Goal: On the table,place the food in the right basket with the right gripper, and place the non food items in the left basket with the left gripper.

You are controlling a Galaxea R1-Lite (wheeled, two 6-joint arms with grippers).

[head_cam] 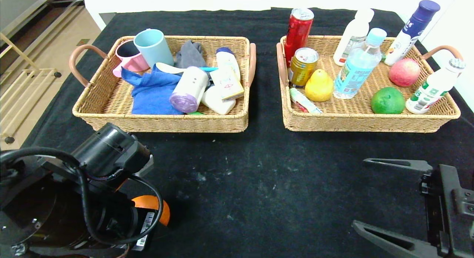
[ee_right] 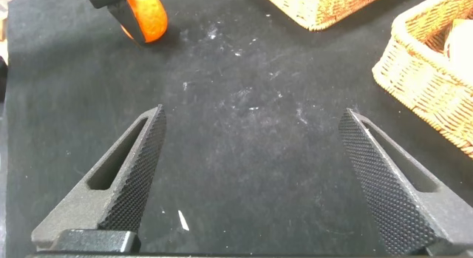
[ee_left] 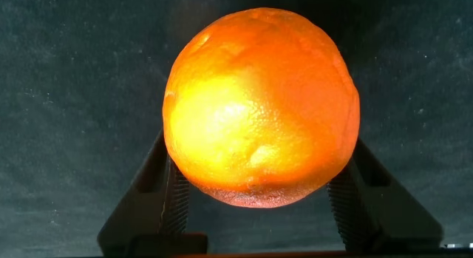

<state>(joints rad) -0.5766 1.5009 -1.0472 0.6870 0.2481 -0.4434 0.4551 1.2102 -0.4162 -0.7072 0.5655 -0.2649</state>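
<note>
An orange sits between the fingers of my left gripper, which is shut on its two sides low over the black table at the near left. In the head view the orange peeks out under the left wrist, and it also shows far off in the right wrist view. My right gripper is open and empty above bare cloth at the near right. The left basket holds cups, cloths and bottles. The right basket holds cans, bottles and fruit.
A red can, a gold can, a yellow pear, a green fruit and a red apple fill the right basket. Both baskets stand side by side at the far half of the table.
</note>
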